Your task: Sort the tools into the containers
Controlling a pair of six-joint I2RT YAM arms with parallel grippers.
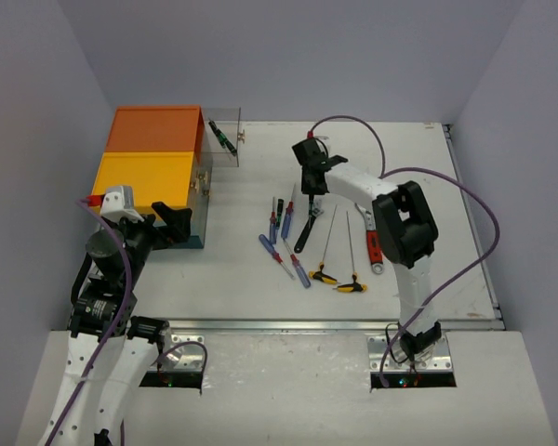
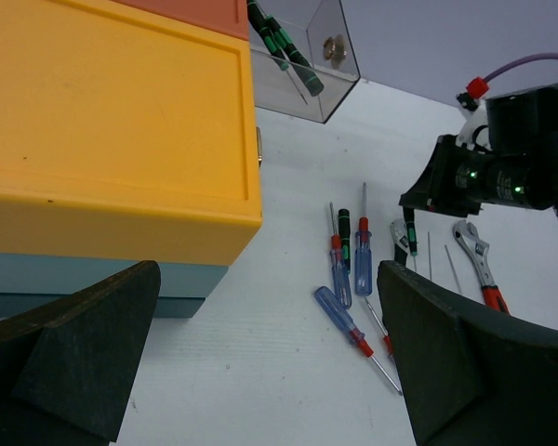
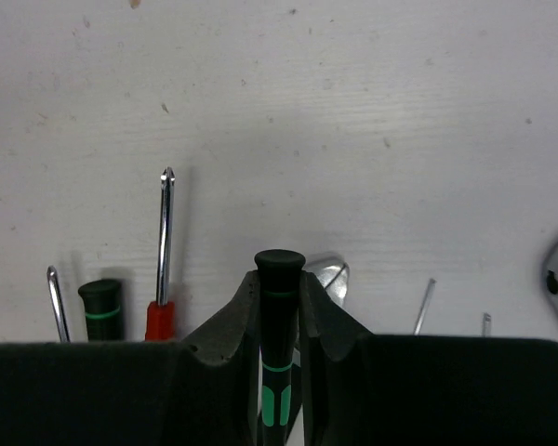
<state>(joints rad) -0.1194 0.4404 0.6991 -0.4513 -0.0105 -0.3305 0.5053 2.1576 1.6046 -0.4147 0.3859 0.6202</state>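
Firmly, right pincer (image 3: 279, 290) clamps a black-green screwdriver (image 3: 279, 264) — left pincer (image 2: 266, 279) gapes open.

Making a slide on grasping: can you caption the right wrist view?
Right gripper shut on a black-and-green screwdriver, other tool tips lying on the white table beyond.

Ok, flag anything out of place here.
Nothing stands out. The clear drawer is pulled out of the orange-topped box, loose tools lie on the table, and the right gripper grips a black-green screwdriver.
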